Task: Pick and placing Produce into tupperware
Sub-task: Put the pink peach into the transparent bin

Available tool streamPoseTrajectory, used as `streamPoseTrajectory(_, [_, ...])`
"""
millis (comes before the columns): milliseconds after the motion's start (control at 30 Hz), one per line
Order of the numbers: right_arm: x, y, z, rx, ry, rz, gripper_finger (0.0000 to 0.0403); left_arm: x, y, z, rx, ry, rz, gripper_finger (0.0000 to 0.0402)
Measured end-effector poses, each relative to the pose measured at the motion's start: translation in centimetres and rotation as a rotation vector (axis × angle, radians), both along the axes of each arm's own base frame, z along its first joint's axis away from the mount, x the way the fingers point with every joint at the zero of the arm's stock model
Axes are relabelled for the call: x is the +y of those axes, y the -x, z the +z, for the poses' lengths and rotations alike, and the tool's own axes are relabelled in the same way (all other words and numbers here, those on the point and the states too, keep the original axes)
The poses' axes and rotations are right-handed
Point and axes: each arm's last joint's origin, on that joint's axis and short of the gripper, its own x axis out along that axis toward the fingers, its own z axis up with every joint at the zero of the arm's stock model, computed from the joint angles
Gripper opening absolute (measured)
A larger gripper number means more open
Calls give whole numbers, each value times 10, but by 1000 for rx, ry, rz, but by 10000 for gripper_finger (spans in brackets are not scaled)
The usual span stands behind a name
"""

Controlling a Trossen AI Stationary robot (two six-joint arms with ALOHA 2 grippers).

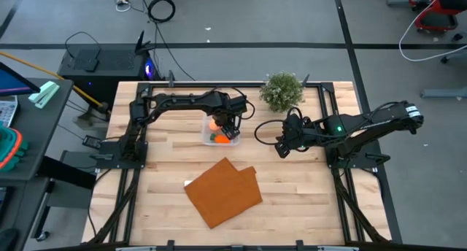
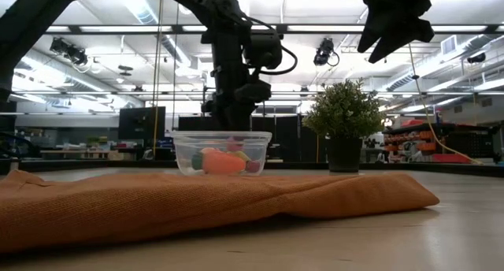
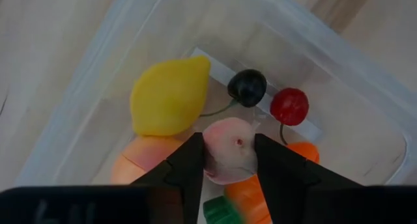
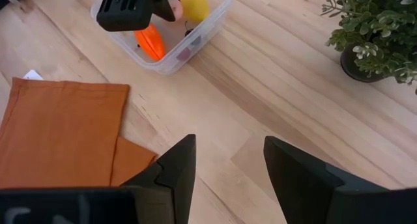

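I am reaching my left gripper (image 3: 226,160) down over the tupperware (image 1: 205,127), a small clear container sitting on the wooden table (image 1: 306,192) near the middle of its far half. My left fingers (image 3: 187,165) are closing on a pale pink round fruit (image 3: 229,150); each finger is pressing against one side of it, so I am gripping this piece just above the other produce. Below it, inside the container, a yellow lemon (image 3: 169,97) is lying against one wall. A dark cherry (image 3: 247,87) and a red cherry (image 3: 289,105) are sitting side by side near it, each trailing a thin stem. A peach-orange fruit (image 3: 144,157) is resting beside the lemon, and an orange piece (image 3: 249,196) and a green piece (image 3: 218,211) are showing just under my fingers.

From table height, the container's clear walls are letting the orange and yellow pieces show through, with my left arm rising behind it.

I am holding my right gripper (image 4: 225,160) above bare wood, well apart from the container and to its right, with its jaws standing open and nothing between them. A bushy potted plant (image 1: 282,90) is standing near the table's far edge, between my two arms. A flat orange-brown mat (image 1: 223,192) is lying on the near half of the table, partly folded over itself.
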Motion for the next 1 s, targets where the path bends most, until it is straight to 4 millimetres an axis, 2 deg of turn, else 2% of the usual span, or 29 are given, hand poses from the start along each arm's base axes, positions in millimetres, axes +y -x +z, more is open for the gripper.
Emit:
streamPoseTrajectory(100, [0,0,0,0,0,0,151,0,0,-1,3,13,-2,140])
streamPoseTrajectory(333, [0,0,0,-7,-4,-4,151,1,-1,-17,58,31,-5,136])
streamPoseTrajectory(600, [0,0,0,-9,-8,-9,151,1,-2,-17,54,30,-10,145])
streamPoseTrajectory(833, [0,0,0,-8,-8,-10,151,-4,-5,-31,90,37,-45,135])
streamPoseTrajectory(1000, [0,0,0,-9,-8,-10,151,-6,-7,-35,100,40,-49,145])
